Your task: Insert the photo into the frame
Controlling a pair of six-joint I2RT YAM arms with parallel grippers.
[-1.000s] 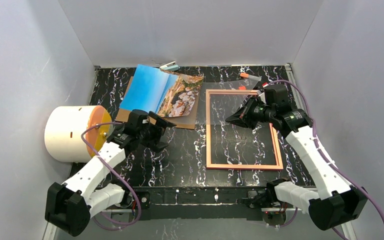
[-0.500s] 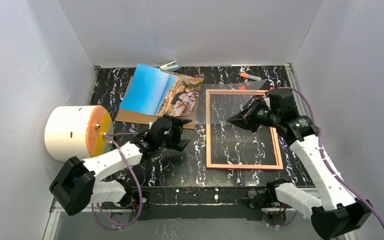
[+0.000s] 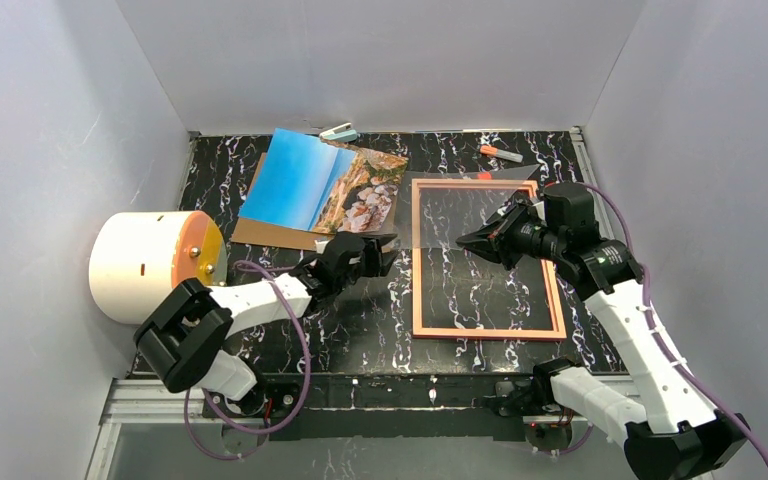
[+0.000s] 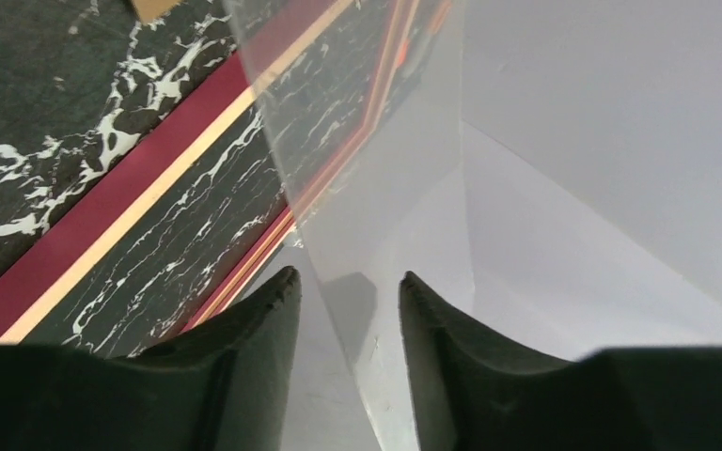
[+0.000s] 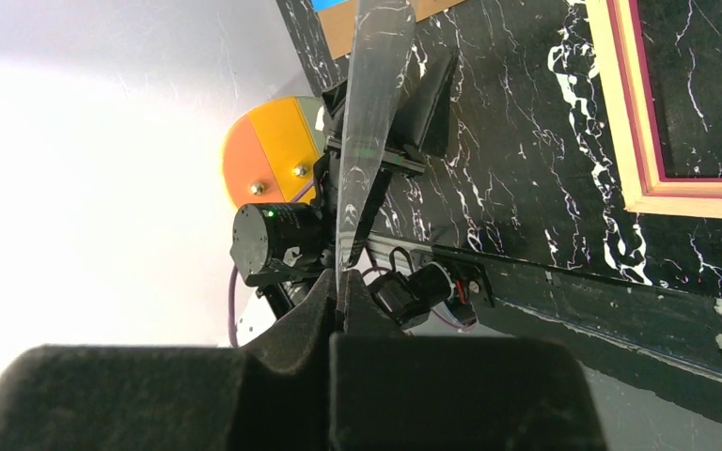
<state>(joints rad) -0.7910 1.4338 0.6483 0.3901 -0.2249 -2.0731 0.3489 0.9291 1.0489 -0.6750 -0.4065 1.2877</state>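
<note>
Clear, thin, rigid sheet [image 3: 445, 212] pinched by its near edge in the fully closed right gripper [image 3: 467, 240], slanting above the thin rectangular pink picture frame [image 3: 418, 280]. At the sheet's left edge, left gripper [image 3: 387, 246] with fingers apart, one on each side of the pane, not clamped yet. Close slowly and squarely, taking only the margin, to avoid twisting the pane or tugging it out of the right-hand pinch. Check contact in the left wrist view before lifting. Then move both arms as one, presumably to carry the pane off and free the opening. Underneath, frame lying flat on the black marbled table [image 3: 360, 320], opening bare. At far left, large rectangular print of blue sky, sea and tan rocks [image 3: 310, 180], face up on the brown cardboard backing board [image 3: 260, 232], buckled along a ridge, just beside the frame's far-left corner and outside its opening.
</note>
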